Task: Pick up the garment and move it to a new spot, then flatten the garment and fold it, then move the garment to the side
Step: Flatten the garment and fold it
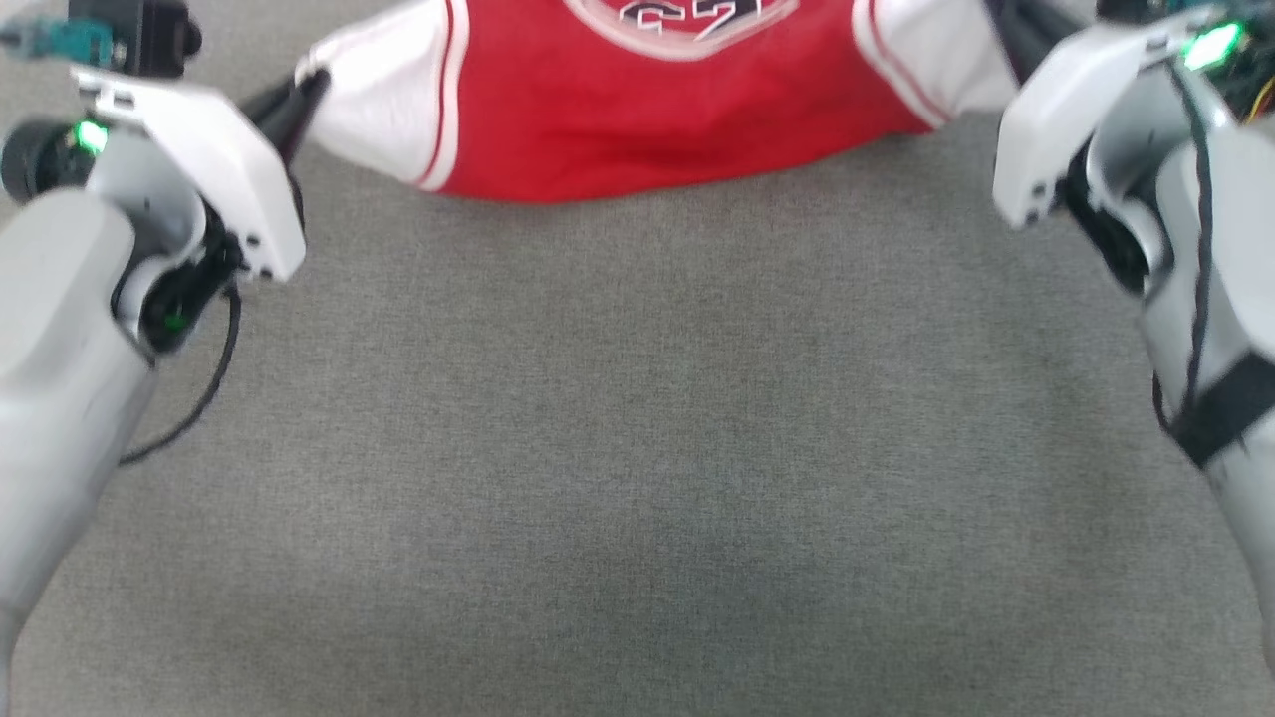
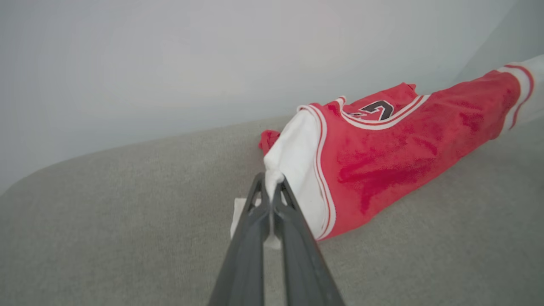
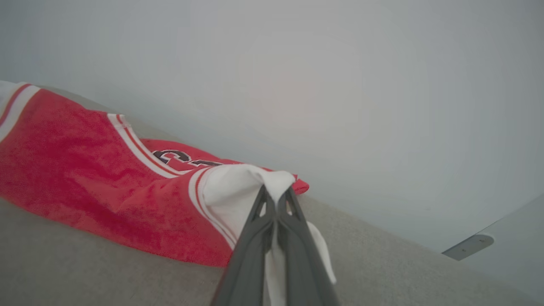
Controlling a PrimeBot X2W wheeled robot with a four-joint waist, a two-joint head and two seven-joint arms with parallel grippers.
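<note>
You lose the top of the red jersey-style shirt with white short sleeves (image 1: 618, 129) past the head view's upper edge. Its black, white-outlined characters are cut through there and unreadable, and the wrist views catch only curved fragments of them. The fingertips of the left gripper (image 2: 270, 185) and the right gripper (image 3: 276, 193) are partly buried in white cloth. Both are clamped tight, each pinching one sleeve. The shirt hangs stretched between them above the far part of the grey woven-fabric table (image 1: 637, 448). Its red body is rumpled, its lower edge sags toward the robot, and red-and-white stripes trim the sleeves.
</note>
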